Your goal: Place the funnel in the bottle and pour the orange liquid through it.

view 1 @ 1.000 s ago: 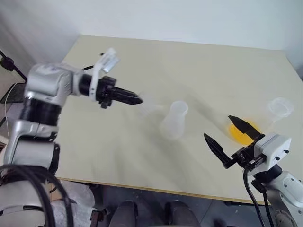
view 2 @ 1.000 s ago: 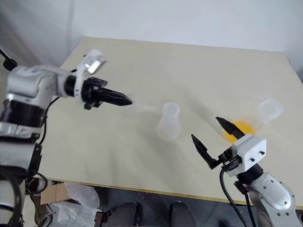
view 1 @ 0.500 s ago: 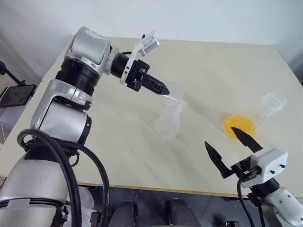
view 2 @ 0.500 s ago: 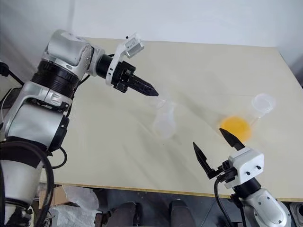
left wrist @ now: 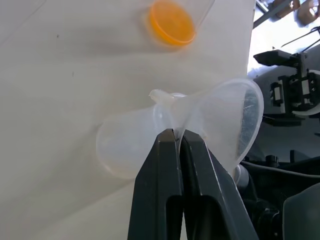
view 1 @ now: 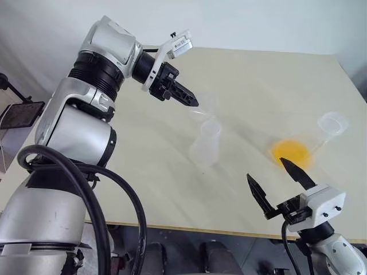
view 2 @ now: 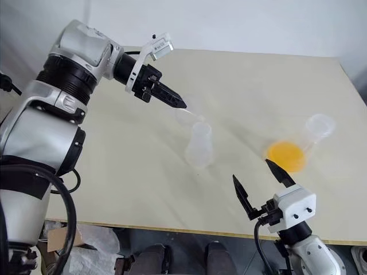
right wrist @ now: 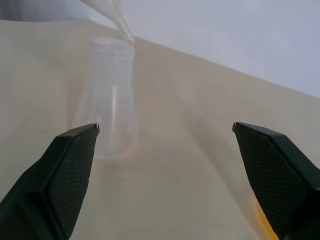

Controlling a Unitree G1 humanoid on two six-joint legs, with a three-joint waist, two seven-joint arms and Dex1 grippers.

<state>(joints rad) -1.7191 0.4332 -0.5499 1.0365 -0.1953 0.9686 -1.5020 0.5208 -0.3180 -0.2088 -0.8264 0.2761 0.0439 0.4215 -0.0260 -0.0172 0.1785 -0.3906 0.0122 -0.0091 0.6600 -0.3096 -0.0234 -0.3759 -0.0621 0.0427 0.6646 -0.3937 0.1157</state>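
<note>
Jaws of the left gripper [view 1: 194,103] are clenched on the rim of the funnel [left wrist: 220,120], so the cone is carried tilted and the stem [right wrist: 122,27] leads downward toward the bottle [view 1: 206,143]. The rim grip leaves the stem free to enter the neck. In the right wrist view the stem tip sits at the lip of the open neck, touching or just above it; which cannot be told. The funnel is judged not yet seated.

The bottle stands upright and empty near the middle of the bench [view 1: 143,189], well clear of every edge, which gives the left arm room to approach from the left edge side.

Jaws of the right gripper [view 2: 258,186] are spread wide and grasp nothing. This gripper hovers over the near edge toward the right corner, between the bottle and the second flask [view 1: 304,146]. That flask stands upright toward the right edge, with the orange liquid [view 1: 291,152] pooled in its base. The released stance is judged a wait for the pour.
</note>
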